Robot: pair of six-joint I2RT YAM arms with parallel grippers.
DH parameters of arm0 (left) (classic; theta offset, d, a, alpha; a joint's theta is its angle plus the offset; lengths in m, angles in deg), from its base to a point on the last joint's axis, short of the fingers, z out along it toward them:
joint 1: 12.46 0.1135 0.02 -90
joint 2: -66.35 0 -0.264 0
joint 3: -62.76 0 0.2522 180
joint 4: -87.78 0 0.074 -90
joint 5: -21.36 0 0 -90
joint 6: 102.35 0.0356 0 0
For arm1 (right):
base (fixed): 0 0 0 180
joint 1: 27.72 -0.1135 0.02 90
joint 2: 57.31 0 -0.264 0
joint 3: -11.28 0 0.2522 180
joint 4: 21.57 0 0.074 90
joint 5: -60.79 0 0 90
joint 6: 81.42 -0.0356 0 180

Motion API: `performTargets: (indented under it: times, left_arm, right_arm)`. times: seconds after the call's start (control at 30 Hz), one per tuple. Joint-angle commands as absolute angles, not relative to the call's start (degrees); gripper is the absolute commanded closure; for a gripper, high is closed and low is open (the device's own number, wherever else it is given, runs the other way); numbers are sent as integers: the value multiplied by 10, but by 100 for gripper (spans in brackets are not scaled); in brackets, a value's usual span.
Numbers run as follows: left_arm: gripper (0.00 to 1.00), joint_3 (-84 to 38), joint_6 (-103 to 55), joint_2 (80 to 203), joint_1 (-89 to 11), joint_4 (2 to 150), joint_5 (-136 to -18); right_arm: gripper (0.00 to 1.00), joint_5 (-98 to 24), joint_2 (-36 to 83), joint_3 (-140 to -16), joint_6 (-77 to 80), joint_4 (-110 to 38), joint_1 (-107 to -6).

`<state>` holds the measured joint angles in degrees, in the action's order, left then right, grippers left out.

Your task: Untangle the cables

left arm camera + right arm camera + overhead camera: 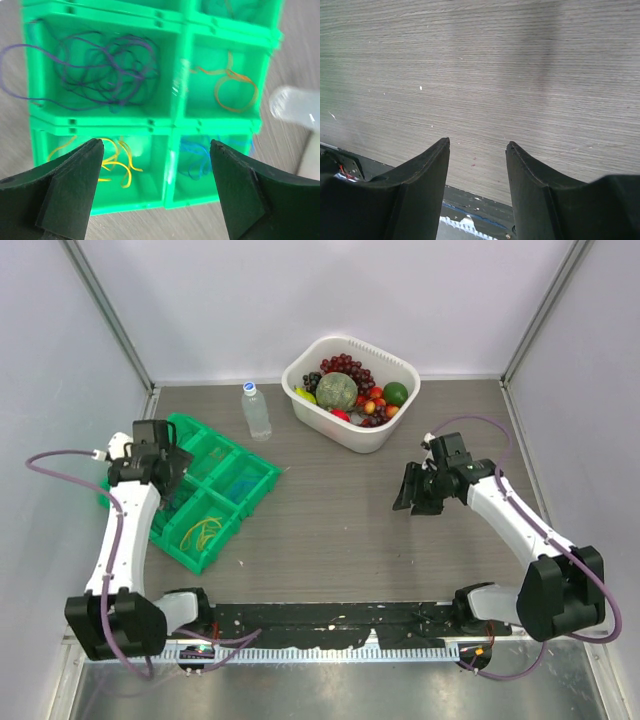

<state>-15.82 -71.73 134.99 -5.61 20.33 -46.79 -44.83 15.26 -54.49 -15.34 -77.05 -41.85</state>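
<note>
Left gripper (pixel 156 145), jaws wide apart and empty, hovers over the green tray (pixel 177 107) holding the cables (pixel 100 70); a purple loop (pixel 10 85) overhangs its 9 o'clock wall and may snag on the gripper, dragging the bunch out; right gripper (pixel 477 146) half-apart, empty

Setting: robotics laboratory test cell. Indicators: a wood-grain table (pixel 330 520) enclosed by plain white panels (pixel 330 290) set in metal frame posts (pixel 110 315). The left arm (pixel 125 530) and right arm (pixel 510 515) are bolted at its near edge. Staged props: green compartment tray (pixel 265 480), white tub of fruit (pixel 310 415), water bottle (pixel 256 412).
</note>
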Motion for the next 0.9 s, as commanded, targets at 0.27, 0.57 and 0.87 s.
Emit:
performTargets:
  times: [0.27,0.57,0.87]
  left_arm:
    - [14,-95,-662,1181,-333,494,-728]
    - [12,-114,-632,1088,-433,621,-843]
    - [1,-320,-565,1093,-434,629,-903]
  right_arm:
    - [37,-411,41,-619,-159,-792,-417]
    - [19,-363,-111,-645,-188,-761,-417]
    - [17,-294,-196,-802,-168,-775,-416]
